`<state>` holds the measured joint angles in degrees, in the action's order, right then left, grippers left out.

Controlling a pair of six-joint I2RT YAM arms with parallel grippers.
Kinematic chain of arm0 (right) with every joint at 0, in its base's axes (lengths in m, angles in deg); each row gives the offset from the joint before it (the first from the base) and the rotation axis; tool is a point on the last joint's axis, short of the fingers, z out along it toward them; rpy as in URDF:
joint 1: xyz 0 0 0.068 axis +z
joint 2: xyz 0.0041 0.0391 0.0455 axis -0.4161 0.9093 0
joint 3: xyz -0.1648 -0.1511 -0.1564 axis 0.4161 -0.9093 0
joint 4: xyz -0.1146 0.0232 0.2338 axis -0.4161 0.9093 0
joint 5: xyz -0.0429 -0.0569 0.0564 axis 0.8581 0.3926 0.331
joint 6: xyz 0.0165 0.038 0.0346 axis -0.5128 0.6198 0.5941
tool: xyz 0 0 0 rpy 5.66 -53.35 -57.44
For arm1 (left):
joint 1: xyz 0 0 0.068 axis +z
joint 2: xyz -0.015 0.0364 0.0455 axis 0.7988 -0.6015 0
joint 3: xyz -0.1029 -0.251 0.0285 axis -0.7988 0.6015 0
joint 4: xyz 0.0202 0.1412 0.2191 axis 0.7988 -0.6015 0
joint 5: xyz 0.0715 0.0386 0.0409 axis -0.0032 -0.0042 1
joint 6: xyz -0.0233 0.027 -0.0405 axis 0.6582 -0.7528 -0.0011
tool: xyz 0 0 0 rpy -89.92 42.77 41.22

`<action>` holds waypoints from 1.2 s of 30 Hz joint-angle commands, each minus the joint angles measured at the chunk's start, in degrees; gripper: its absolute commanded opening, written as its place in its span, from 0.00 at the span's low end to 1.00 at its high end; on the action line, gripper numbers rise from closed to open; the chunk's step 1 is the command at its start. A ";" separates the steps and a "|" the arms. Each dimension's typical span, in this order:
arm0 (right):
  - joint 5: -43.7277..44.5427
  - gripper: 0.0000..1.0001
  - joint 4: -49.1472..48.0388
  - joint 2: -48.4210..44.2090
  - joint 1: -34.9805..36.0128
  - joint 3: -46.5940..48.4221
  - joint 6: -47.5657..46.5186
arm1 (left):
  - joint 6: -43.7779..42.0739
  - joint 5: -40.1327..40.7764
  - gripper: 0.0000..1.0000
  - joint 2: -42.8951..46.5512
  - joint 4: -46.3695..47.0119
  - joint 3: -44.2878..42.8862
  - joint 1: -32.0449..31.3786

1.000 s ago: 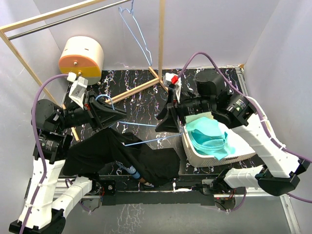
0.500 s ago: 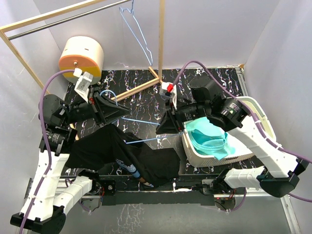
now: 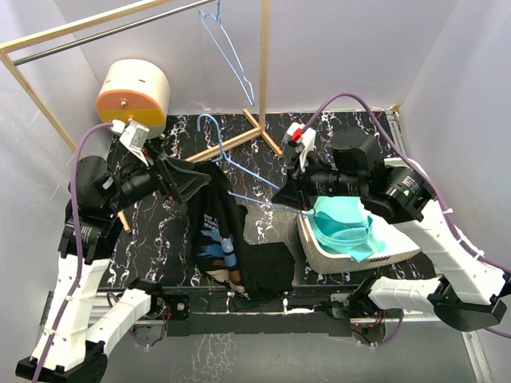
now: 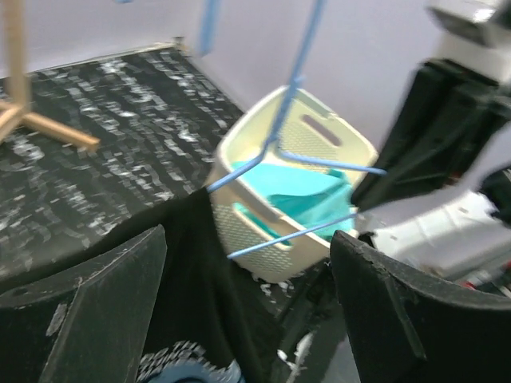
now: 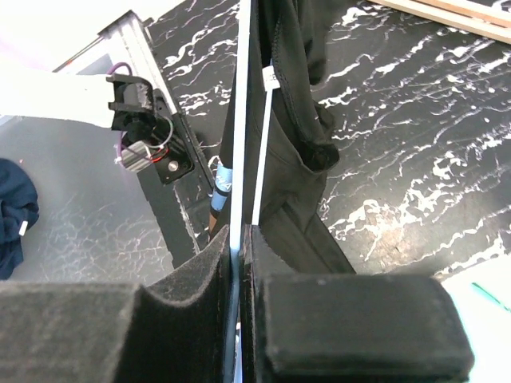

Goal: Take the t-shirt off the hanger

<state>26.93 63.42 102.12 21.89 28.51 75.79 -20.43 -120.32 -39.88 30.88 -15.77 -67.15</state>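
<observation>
Over the near-middle of the black marbled surface [image 3: 351, 128], a black t-shirt [image 3: 219, 223] droops from a light blue wire hanger [image 4: 295, 80].
Right gripper [image 5: 239, 239] is clamped on the hanger's wire; left gripper [image 4: 247, 263] gapes wide, shirt fabric between its fingers.

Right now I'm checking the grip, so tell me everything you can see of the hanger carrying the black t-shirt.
The hanger is thin light-blue wire, held tilted, its hook toward the back. The right gripper is shut on the wire at one end. The black t-shirt drapes bunched from the other shoulder.
</observation>
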 commanded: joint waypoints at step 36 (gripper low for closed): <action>14.19 0.08 9.37 0.72 2.17 14.68 8.89 | -7.56 34.86 0.83 18.72 -18.07 17.66 -0.28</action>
<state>41.01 81.59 107.04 23.84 34.83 82.26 -27.45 -84.62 -21.98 11.80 0.69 -67.15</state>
